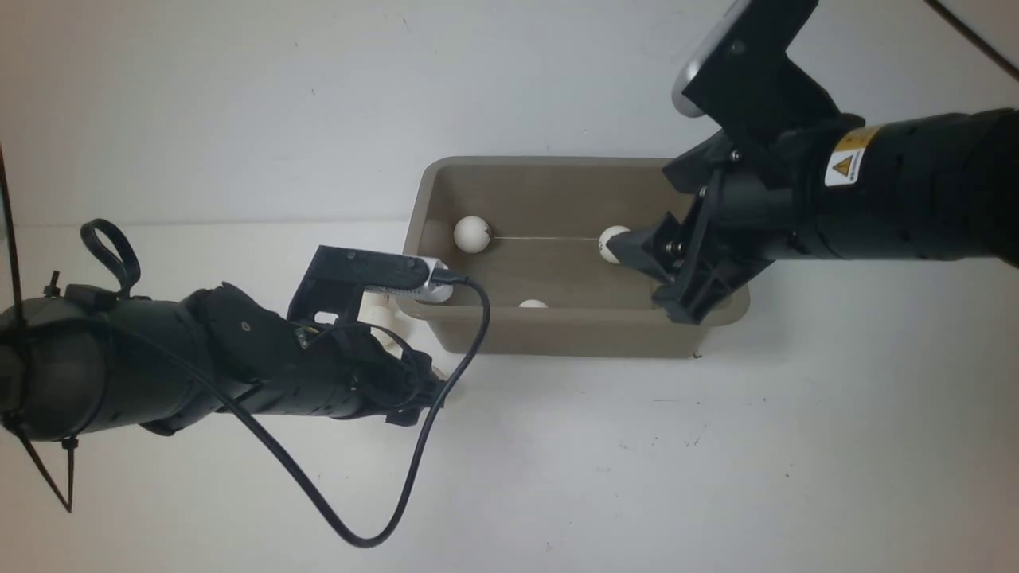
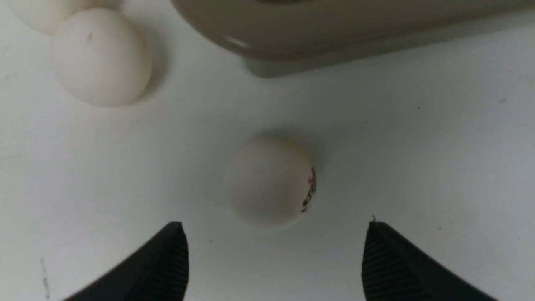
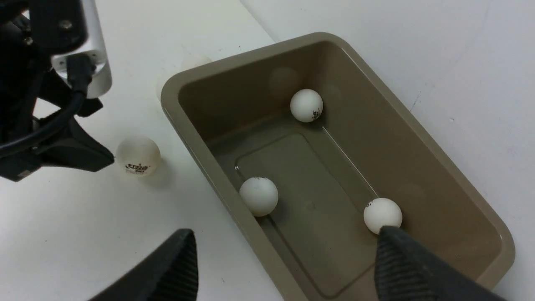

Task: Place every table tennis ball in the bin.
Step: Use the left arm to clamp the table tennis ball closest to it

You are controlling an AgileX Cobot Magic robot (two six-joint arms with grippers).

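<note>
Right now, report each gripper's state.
Left gripper: open, holding nothing; a ball lies just ahead.
Right gripper: open, holding nothing, over the bin.

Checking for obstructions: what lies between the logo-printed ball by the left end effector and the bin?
Only bare table separates ball and bin, shown in the left wrist view.

Matte black all over, I have ribbed fingertips (image 2: pixel 167 263), a yellow warning sticker (image 1: pixel 846 163) behind my right pincer (image 3: pixel 284 259), and a looping cable (image 1: pixel 366 544) behind my left pincer (image 2: pixel 276 259).
</note>
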